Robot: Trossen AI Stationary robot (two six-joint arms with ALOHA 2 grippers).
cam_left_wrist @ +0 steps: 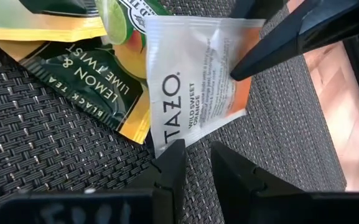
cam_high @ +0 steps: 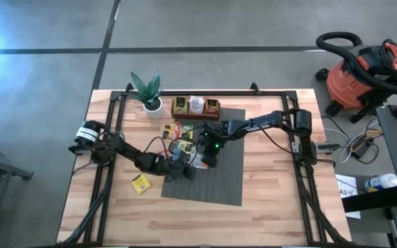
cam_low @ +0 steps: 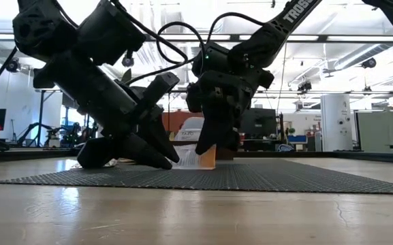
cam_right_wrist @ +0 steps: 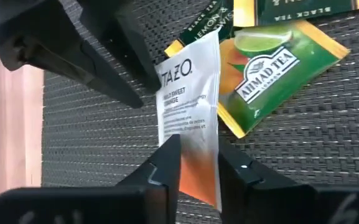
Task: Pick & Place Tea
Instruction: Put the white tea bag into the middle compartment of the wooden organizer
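Centrally, the right hand (cam_right_wrist: pixel 198 171) stands over the grey mat (cam_high: pixel 226 172), its two fingers straddling the orange end of a white sachet (cam_right_wrist: pixel 188 118) marked TAZO; the jaws sit on either side of that edge, but whether they have bitten down on it cannot be told. In the low view the sachet (cam_low: pixel 197 155) stands on edge, tilted, with the right hand (cam_low: pixel 218 146) coming down onto it from above. Opposite, the left hand (cam_left_wrist: pixel 195 163) lies low on the mat with its fingers a narrow gap apart, the white end of the same sachet (cam_left_wrist: pixel 198 87) just ahead of the tips; no grip on it shows. Just beside the white sachet lie a green one (cam_right_wrist: pixel 272 71) printed with a lime and a yellow-edged dark one (cam_left_wrist: pixel 86 84), overlapping in a loose heap on the mat. A further yellow sachet (cam_high: pixel 141 183) lies apart on the bare table (cam_high: pixel 267 220). At the far edge the wooden tray (cam_high: pixel 196 107) holds a few sachets, with a potted plant (cam_high: pixel 148 91) to its side. Judged from this layout, the task is partly done: several sachets remain outside the tray. Both arms reach inward from their own sides, the left stretched low and the right bent down steeply.
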